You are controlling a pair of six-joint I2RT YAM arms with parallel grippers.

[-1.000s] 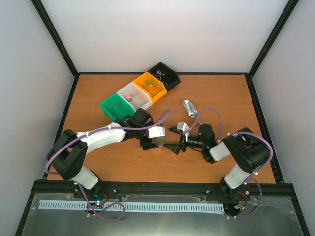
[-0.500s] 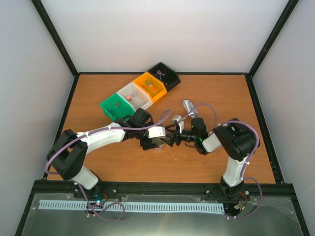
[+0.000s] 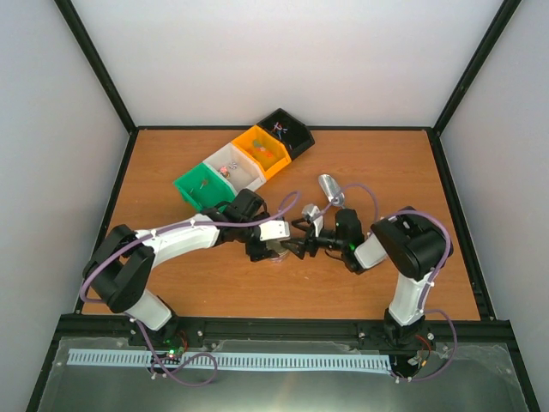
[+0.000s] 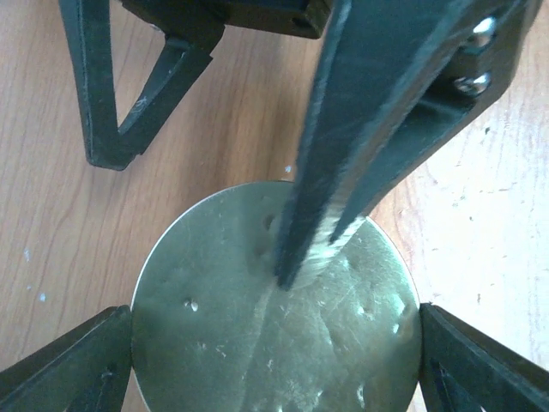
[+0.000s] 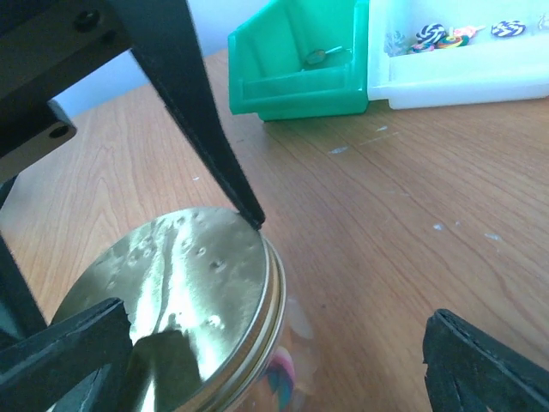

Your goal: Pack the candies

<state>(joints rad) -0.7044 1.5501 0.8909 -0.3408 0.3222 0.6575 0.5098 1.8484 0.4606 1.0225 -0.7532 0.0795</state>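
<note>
We see the left gripper [image 3: 272, 251] at the centre of the top view; its fingers [image 4: 77, 365] sit in the two lower corners of the left wrist view, against opposite sides of the gold lid [image 4: 274, 326]; they stand wide, yet both touch the rim, so we read them as clamped on the gold lid. The lid sits on a clear jar [image 5: 290, 360] standing on the wooden table [image 3: 386, 163]. The right gripper [image 3: 298, 246] meets it from the right of the top view, its own two prongs well apart and closed on nothing; in the left wrist view one comes down from the top of the frame with its tip resting on the lid's face; the other hangs at upper left over bare wood, beside the lid. The candies [image 5: 450, 36] lie mostly in the bins; a small cluster is in the white bin [image 5: 480, 86] at the upper right of the right wrist view, just beside the green bin [image 5: 300, 86], which holds one small item we cannot make out; in the top view more specks show in the orange bin [image 3: 262, 150] and the black bin [image 3: 287, 130]; the four bins form a touching diagonal row at upper centre. A few coloured wrappers show through the jar's glass at the bottom of the right wrist view. The metal scoop [image 3: 330, 189] lies right of the bins, apart from the jar.
</note>
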